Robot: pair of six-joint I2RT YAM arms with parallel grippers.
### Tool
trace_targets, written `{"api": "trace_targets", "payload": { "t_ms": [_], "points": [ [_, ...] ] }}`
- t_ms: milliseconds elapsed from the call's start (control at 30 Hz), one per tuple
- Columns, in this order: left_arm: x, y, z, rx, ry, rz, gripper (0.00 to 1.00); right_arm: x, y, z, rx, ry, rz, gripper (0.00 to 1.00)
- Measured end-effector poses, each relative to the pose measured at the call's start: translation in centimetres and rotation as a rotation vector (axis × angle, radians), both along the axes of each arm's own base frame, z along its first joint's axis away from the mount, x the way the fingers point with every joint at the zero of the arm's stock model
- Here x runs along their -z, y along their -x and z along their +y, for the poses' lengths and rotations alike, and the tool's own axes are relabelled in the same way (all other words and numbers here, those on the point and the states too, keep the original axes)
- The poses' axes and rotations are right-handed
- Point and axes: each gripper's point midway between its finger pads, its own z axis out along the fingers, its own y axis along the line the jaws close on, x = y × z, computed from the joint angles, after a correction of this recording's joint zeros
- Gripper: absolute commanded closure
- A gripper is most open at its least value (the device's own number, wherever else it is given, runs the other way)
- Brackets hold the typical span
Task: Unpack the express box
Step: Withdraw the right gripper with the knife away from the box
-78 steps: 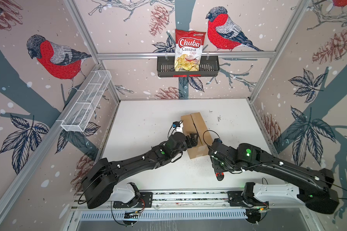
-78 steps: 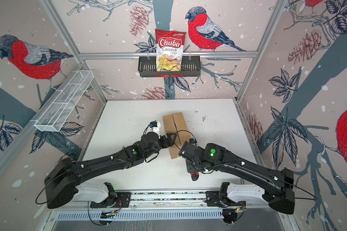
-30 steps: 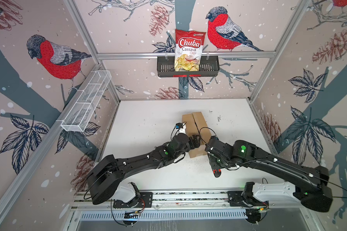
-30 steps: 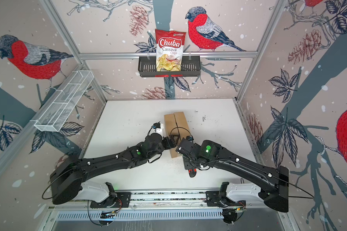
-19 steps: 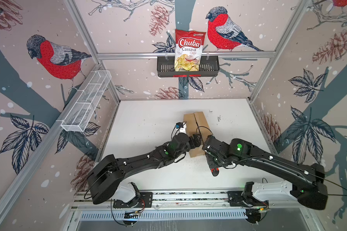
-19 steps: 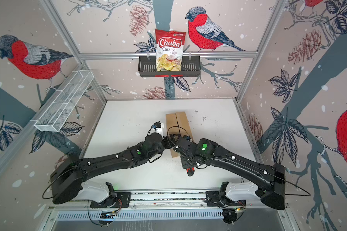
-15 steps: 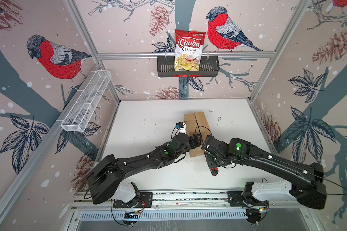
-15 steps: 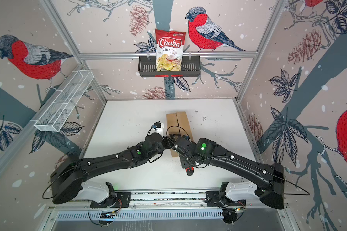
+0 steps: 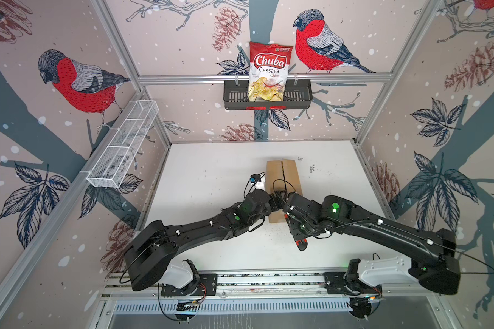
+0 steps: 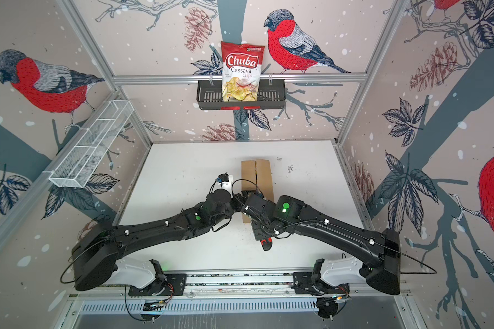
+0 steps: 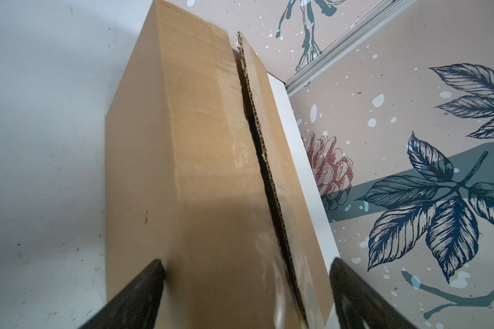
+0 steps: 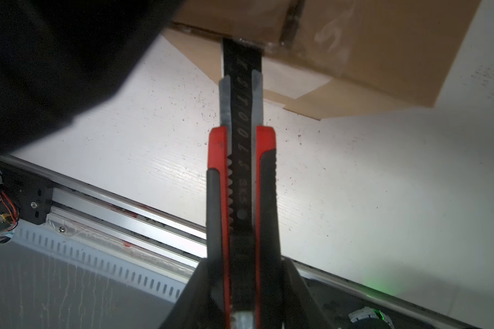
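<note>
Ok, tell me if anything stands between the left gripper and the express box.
Nothing visible does. In the left wrist view the left gripper has its jaws spread to either side of the express box near end, with only cardboard between them. The right gripper holds a utility knife at the box's end.

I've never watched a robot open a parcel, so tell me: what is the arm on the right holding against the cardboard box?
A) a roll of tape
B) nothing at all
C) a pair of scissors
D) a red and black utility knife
D: in the right wrist view the right gripper is clamped on a red and black utility knife, whose extended blade meets the near end of the express box.
</note>
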Motion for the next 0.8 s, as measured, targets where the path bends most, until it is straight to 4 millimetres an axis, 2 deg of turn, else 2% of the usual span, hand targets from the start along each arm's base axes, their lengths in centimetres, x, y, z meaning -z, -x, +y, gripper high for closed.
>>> {"api": "trace_targets", "payload": {
  "t_ms": [367, 467, 633, 800],
  "points": [
    [-0.3, 0.0, 0.4, -0.015, 0.007, -0.003, 0.09, 0.0, 0.5, 0.3, -0.019, -0.017, 0.008, 0.92],
    [-1.5, -0.5, 1.3, -0.046, 0.026, -0.025, 0.09, 0.3, 0.9, -0.2, -0.025, -0.015, 0.012, 0.92],
    [-3.2, -1.9, 3.9, -0.118, 0.036, -0.061, 0.09, 0.2, 2.1, -1.5, -0.024, -0.037, 0.012, 0.92],
    [-4.2, -2.3, 5.6, -0.162, 0.024, -0.077, 0.09, 0.3, 3.4, -2.6, -0.025, -0.046, 0.017, 0.92]
  ]
}}
